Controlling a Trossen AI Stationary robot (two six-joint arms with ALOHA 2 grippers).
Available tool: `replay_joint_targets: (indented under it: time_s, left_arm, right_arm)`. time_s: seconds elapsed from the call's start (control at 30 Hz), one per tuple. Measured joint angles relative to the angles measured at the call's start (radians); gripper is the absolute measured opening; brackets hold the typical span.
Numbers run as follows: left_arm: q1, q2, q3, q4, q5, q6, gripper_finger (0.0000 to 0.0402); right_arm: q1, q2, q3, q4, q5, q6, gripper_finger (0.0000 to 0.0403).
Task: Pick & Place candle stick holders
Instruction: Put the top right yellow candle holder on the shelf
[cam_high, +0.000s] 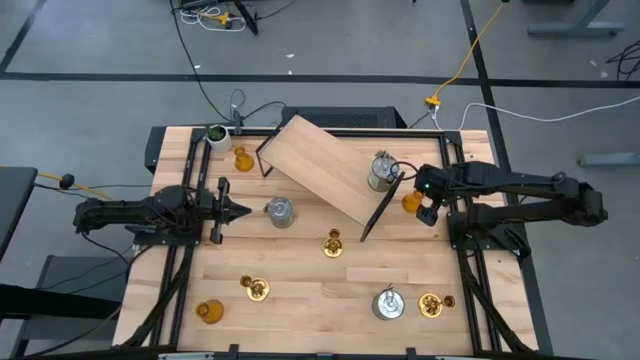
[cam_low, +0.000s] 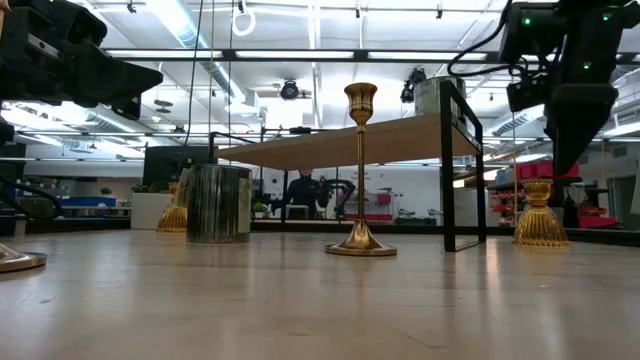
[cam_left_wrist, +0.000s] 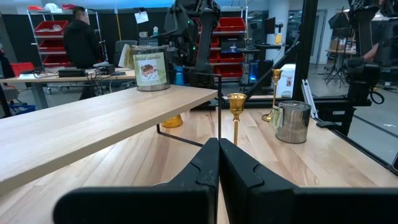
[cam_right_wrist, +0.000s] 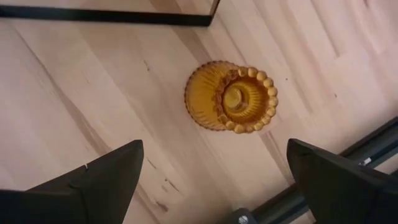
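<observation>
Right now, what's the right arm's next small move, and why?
Probably lower straight down. The right gripper hangs open above the squat amber glass candle holder, fingers apart and not touching it; the holder sits upright on the wooden table, slightly off the gap's centre, so a small nudge first may help.

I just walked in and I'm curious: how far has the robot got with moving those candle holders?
One silver-grey metal cylinder already stands on the raised wooden shelf. In hand: nothing yet; the right gripper hangs open above a squat amber glass holder. The left gripper is shut beside another grey cylinder. Brass sticks and others are on the table.
</observation>
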Motion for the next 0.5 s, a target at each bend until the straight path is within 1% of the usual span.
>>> replay_joint_targets:
  time_s: [0.3, 0.5]
  left_arm:
    - [0.000, 0.000, 0.000, 0.000, 0.000, 0.000, 0.0012]
    - [0.000, 0.000, 0.000, 0.000, 0.000, 0.000, 0.0012]
  right_arm:
    - [-0.002, 0.000, 0.003, 0.005, 0.000, 0.003, 0.0398]
    - [-0.030, 0.000, 0.003, 0.005, 0.001, 0.000, 0.0398]
